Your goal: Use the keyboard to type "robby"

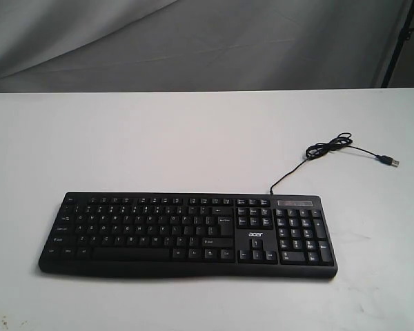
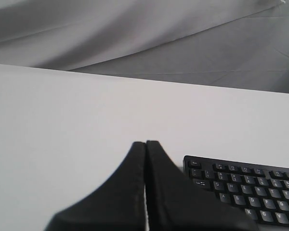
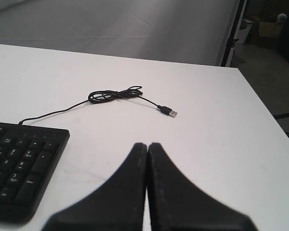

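Note:
The black keyboard (image 1: 186, 234) with white legends and an acer logo lies flat on the white table, near its front edge. Its thin cable (image 1: 328, 146) coils behind its number pad and ends in a USB plug (image 1: 392, 162). Neither arm shows in the exterior view. In the left wrist view my left gripper (image 2: 145, 143) is shut with nothing in it, beside the keyboard's Esc corner (image 2: 245, 185). In the right wrist view my right gripper (image 3: 147, 145) is shut and holds nothing, beside the number pad end (image 3: 24, 163), with the cable coil (image 3: 116, 95) beyond it.
The white table (image 1: 193, 138) ends at a grey cloth backdrop (image 1: 193, 41). A dark stand leg (image 1: 399, 41) rises at the back right corner. Past the table's right edge lies floor with a box (image 3: 269, 26).

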